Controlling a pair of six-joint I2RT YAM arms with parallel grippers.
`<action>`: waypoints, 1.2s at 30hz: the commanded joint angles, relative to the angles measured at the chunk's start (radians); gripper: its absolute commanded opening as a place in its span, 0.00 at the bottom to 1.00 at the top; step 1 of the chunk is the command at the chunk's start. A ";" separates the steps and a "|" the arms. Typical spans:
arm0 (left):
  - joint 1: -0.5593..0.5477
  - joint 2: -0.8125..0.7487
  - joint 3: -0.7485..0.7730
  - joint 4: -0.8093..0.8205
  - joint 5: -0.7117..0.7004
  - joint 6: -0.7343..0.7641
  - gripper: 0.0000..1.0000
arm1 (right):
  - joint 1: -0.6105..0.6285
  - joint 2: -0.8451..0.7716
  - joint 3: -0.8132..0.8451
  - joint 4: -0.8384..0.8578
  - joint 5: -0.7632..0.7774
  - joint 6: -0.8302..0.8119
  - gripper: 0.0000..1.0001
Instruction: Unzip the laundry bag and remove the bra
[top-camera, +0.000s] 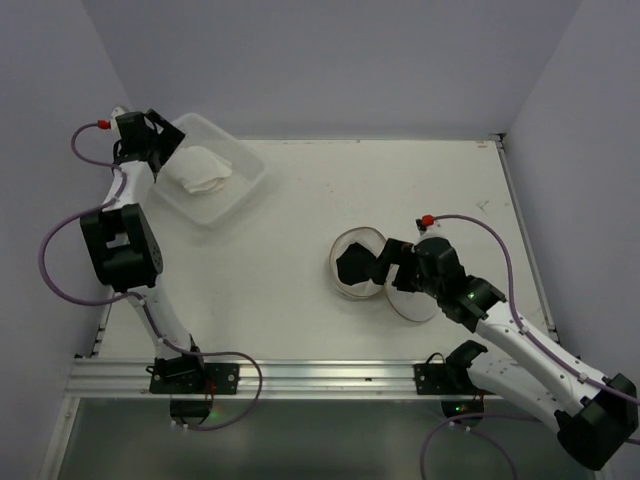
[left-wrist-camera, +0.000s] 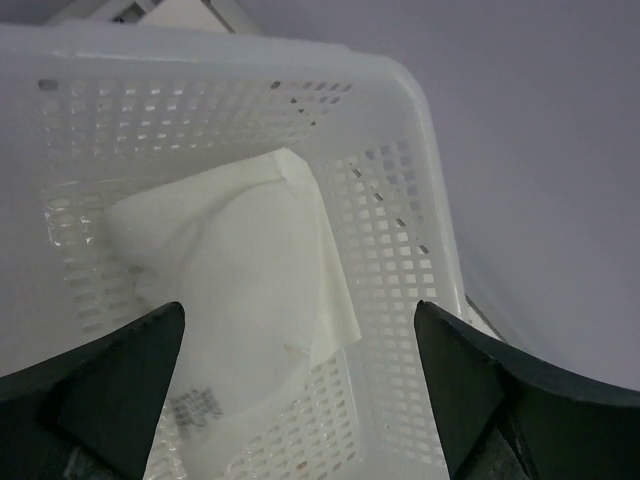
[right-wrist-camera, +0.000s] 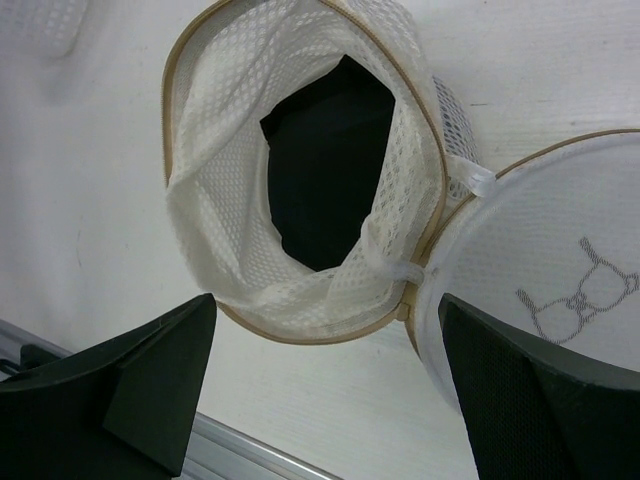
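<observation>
The laundry bag (top-camera: 345, 243) lies open on the table, right of centre. Its round lid (top-camera: 415, 305) with the bra pictogram is folded out to the right. The black bra (top-camera: 354, 266) sits inside the mesh opening. In the right wrist view the bag's mesh wall (right-wrist-camera: 215, 210) gapes around the bra (right-wrist-camera: 330, 150), and the lid (right-wrist-camera: 560, 270) lies beside it. My right gripper (top-camera: 380, 268) is open and empty above the right side of the bag's rim, also seen in its wrist view (right-wrist-camera: 328, 385). My left gripper (top-camera: 160, 152) is open and empty over the far-left tub.
A clear perforated plastic tub (top-camera: 240, 190) stands at the back left and holds a folded white fabric piece (left-wrist-camera: 230, 270) with a faint grey print. The left gripper (left-wrist-camera: 300, 400) hangs above its inside, near the tub wall (left-wrist-camera: 400, 230). A metal rail (top-camera: 320, 375) runs along the near edge.
</observation>
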 joint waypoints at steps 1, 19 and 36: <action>0.009 -0.131 0.072 -0.112 -0.079 0.109 1.00 | -0.003 0.020 0.049 -0.009 0.065 0.011 0.94; -0.616 -0.664 -0.371 -0.273 -0.050 0.176 0.90 | -0.132 0.206 0.048 0.063 0.095 0.071 0.88; -1.192 -0.401 -0.196 -0.282 -0.085 0.153 0.73 | -0.175 0.246 -0.050 0.140 0.029 0.092 0.17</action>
